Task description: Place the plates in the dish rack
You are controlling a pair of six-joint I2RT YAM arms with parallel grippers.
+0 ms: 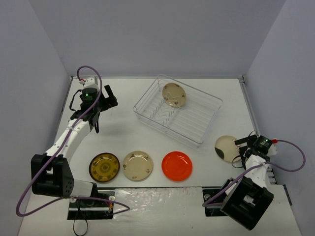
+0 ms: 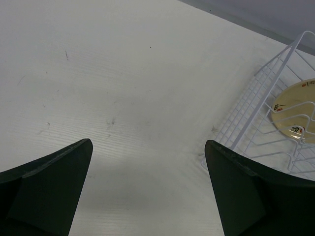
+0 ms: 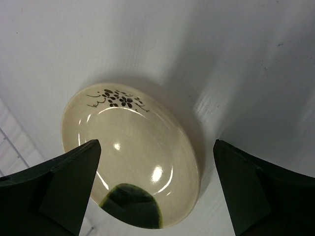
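The wire dish rack (image 1: pixel 194 120) sits at the table's middle back, and one cream plate with brown motifs (image 1: pixel 174 95) stands in its far end. In a row near the front lie the dark brown plate (image 1: pixel 104 167), a second cream plate (image 1: pixel 138 165) and the orange-red plate (image 1: pixel 177 165). The cream plate with a dark patch (image 1: pixel 226 148) lies at the right. My right gripper (image 1: pixel 241 150) is open just right of it, and in the right wrist view that plate (image 3: pixel 130 157) lies between the spread fingers of the gripper (image 3: pixel 156 142). My left gripper (image 1: pixel 106 101) is open and empty, left of the rack.
In the left wrist view the open gripper (image 2: pixel 147 141) hovers over bare table, with the rack's corner (image 2: pixel 256 113) and the racked plate (image 2: pixel 295 108) at the right. Grey walls close in the table on three sides.
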